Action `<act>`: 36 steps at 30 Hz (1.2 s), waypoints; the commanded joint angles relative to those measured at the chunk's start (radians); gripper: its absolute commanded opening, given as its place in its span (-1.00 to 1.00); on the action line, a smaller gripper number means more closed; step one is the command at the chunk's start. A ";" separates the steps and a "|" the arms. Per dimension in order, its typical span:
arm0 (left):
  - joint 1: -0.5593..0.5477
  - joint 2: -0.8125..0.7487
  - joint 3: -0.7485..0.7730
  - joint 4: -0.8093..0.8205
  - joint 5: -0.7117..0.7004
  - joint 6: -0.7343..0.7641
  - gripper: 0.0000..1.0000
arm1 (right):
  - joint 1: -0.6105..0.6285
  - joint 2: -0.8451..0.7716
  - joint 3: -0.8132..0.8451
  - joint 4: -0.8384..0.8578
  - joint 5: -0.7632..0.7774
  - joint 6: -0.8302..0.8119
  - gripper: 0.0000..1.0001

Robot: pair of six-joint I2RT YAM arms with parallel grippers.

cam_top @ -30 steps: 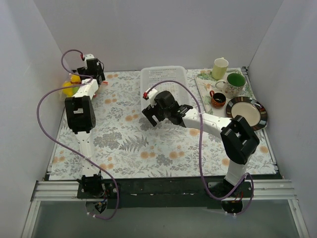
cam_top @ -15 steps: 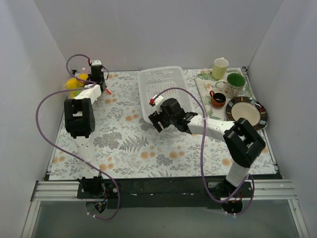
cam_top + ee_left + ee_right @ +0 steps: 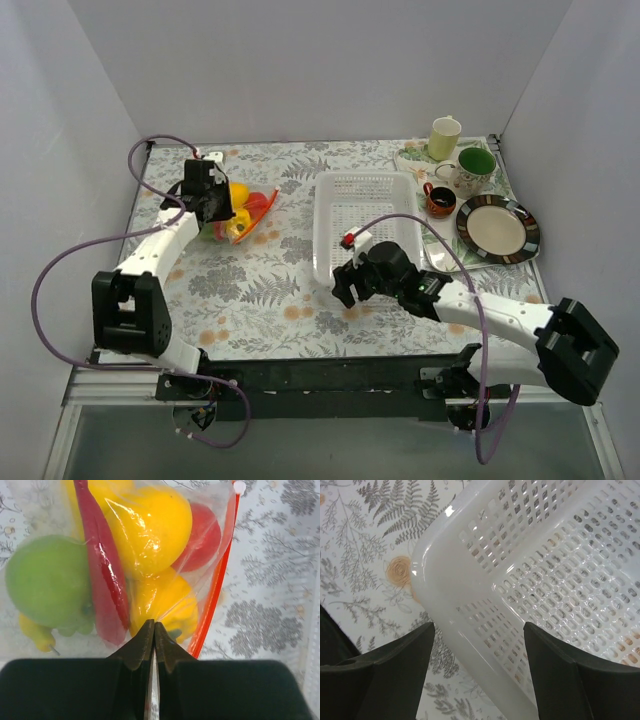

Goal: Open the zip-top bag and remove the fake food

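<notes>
The left gripper [image 3: 154,630] has its two fingertips pressed tight together, and they pinch a fold of the zip-top bag [image 3: 223,510] at the bag's near edge. Just past the tips, inside the clear plastic, lies the fake food [image 3: 150,530]: a yellow piece right at the tips, a long red pepper [image 3: 102,565] running straight away from them, a green round fruit [image 3: 47,580] to their left, and a red tomato [image 3: 204,535] farther off to the right. The red-orange zip strip [image 3: 216,587] starts just right of the fingertips and runs away from them along the bag's right edge to a small white slider [image 3: 239,487] at the far end. From above, the bag sits under and to the right of this gripper, on the flowered table [image 3: 270,290].

The right gripper [image 3: 477,650] stands with its fingers wide apart and nothing held. A rounded corner of the white basket [image 3: 545,570] shows in the gap between them, a little ahead of the tips. Whether either finger touches the basket cannot be told. The basket stretches away from the gripper, its pierced floor bare. Beyond it and to the gripper's right are a striped plate [image 3: 497,228] and, farther back, a tray [image 3: 410,165] with cups [image 3: 475,165]. The bag lies well apart from this gripper, off to its left.
</notes>
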 commanded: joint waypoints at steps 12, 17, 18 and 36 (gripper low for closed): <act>-0.023 -0.431 -0.026 -0.368 0.302 0.053 -1.00 | 0.132 -0.432 -0.139 -0.270 0.094 0.241 0.64; -0.023 -0.496 -0.004 -0.432 0.435 0.130 -1.00 | 0.132 -0.278 0.163 -0.307 0.131 0.095 0.72; -0.023 -0.502 0.016 -0.443 0.458 0.143 -1.00 | 0.133 -0.253 0.201 -0.301 0.129 0.075 0.74; -0.023 -0.551 0.142 -0.659 1.043 0.578 -0.84 | 0.153 -0.018 0.375 -0.094 -0.101 -0.313 0.84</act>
